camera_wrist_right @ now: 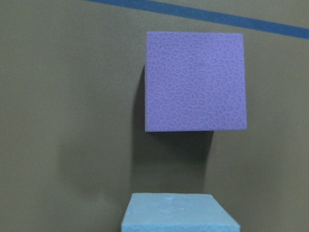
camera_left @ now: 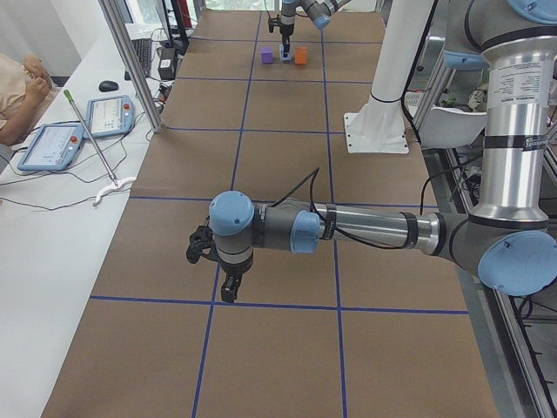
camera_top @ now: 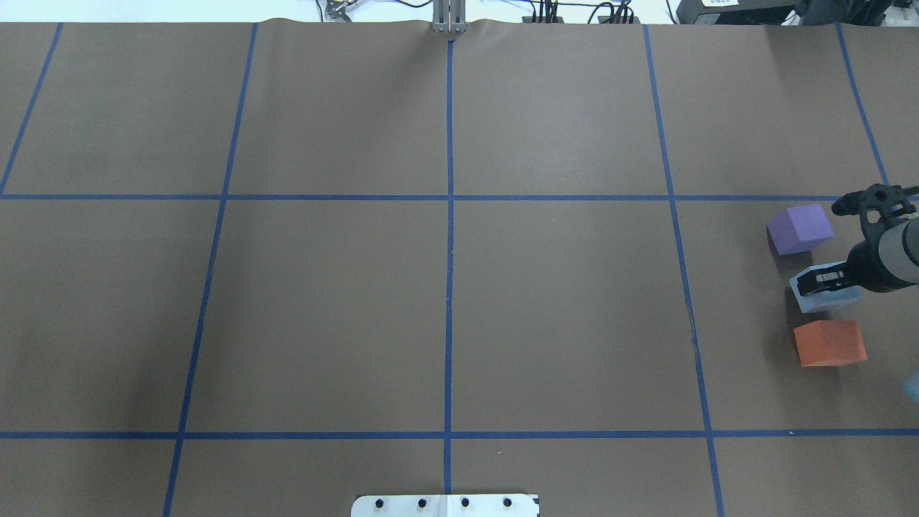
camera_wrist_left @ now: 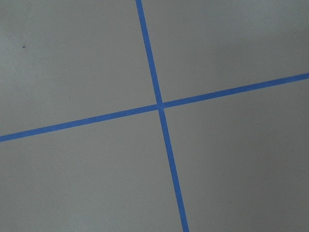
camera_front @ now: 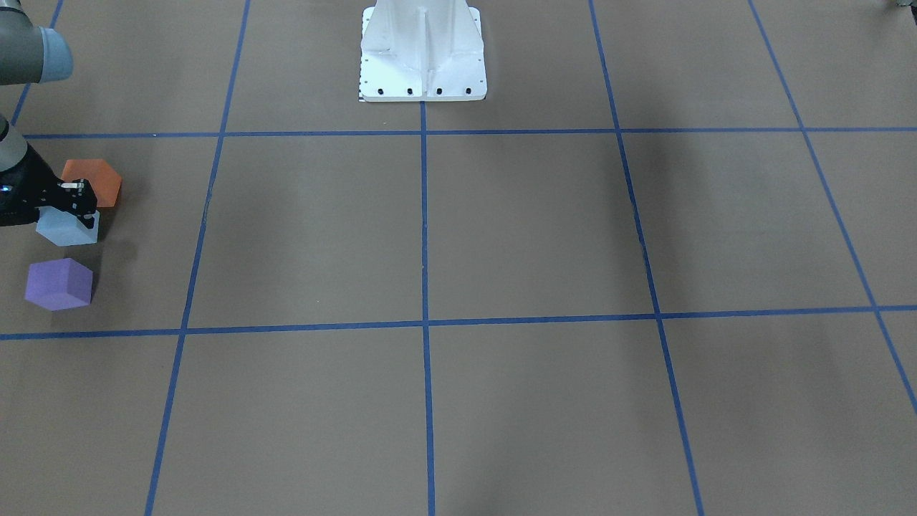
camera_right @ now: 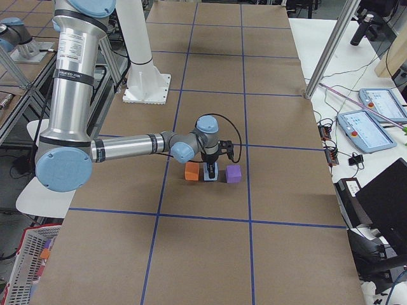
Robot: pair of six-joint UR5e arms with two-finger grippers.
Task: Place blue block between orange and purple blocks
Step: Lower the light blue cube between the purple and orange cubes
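Note:
The light blue block (camera_front: 64, 231) sits on the table between the orange block (camera_front: 93, 183) and the purple block (camera_front: 59, 284), in a row at the table's right end. In the overhead view the blue block (camera_top: 826, 298) lies between purple (camera_top: 800, 228) and orange (camera_top: 829, 343). My right gripper (camera_top: 815, 281) reaches down onto the blue block with its fingers against the block's sides. The right wrist view shows the purple block (camera_wrist_right: 195, 81) ahead and the blue block's top (camera_wrist_right: 174, 212) at the bottom edge. My left gripper (camera_left: 211, 273) hovers over bare table far away; it is open.
The white robot base (camera_front: 423, 64) stands at the table's middle edge. Blue tape lines (camera_wrist_left: 159, 105) grid the brown table. Operator tablets (camera_left: 52, 144) lie on a side bench. The three blocks sit close to the table's right end.

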